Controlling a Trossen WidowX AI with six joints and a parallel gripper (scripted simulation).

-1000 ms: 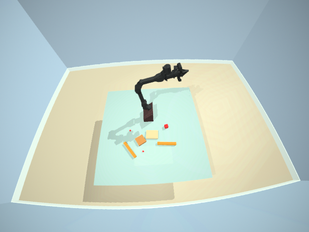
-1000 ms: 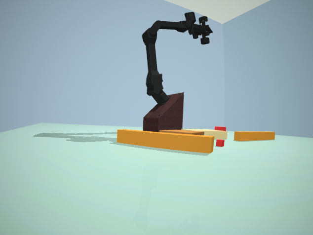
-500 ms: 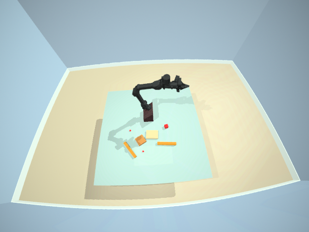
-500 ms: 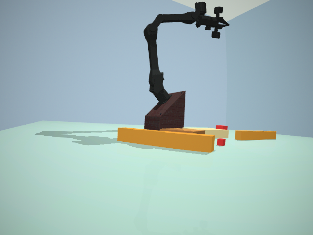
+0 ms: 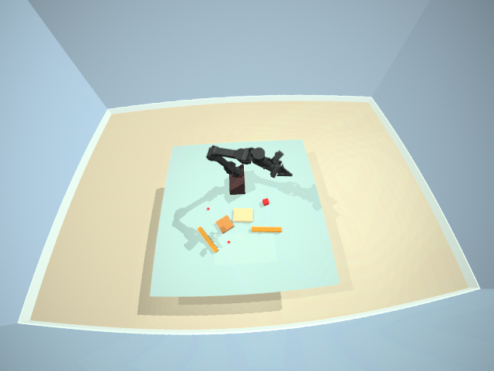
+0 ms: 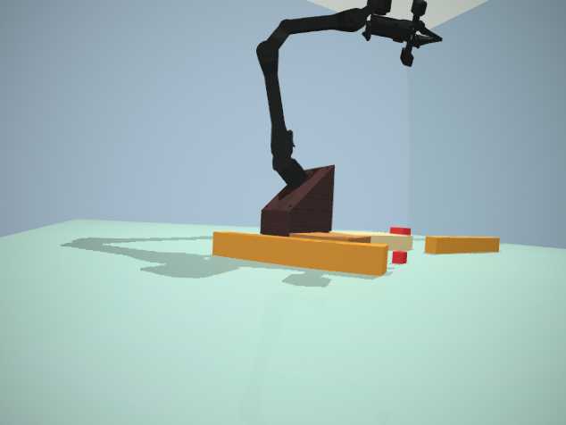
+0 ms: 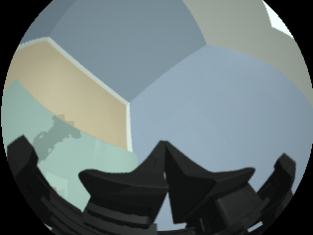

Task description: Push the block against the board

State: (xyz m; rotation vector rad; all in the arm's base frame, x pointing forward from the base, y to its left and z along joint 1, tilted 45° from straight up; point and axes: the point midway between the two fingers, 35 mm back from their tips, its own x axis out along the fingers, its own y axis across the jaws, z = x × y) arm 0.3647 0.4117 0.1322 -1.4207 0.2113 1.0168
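The orange square block (image 5: 224, 224) (image 6: 337, 237) lies flat and turned at an angle, left of the board in the top view. The cream rectangular board (image 5: 242, 214) (image 6: 394, 240) lies flat, its long sides running left to right in the top view. A corner of the block is close to the board's lower left corner; no whole side is against the board. I cannot tell whether the corners touch. My gripper (image 5: 291, 174) (image 6: 441, 39) (image 7: 162, 144) is shut and empty, high above the table and far from both parts. Neither part shows in the wrist view.
An orange bar (image 5: 207, 239) (image 6: 299, 254) lies left of the block, another orange bar (image 5: 266, 229) (image 6: 461, 245) right of the board. A red cube (image 5: 266, 202) and two small red cubes (image 5: 207, 208) (image 5: 228, 242) lie around them. The dark arm base (image 5: 237, 185) (image 6: 311, 205) stands behind.
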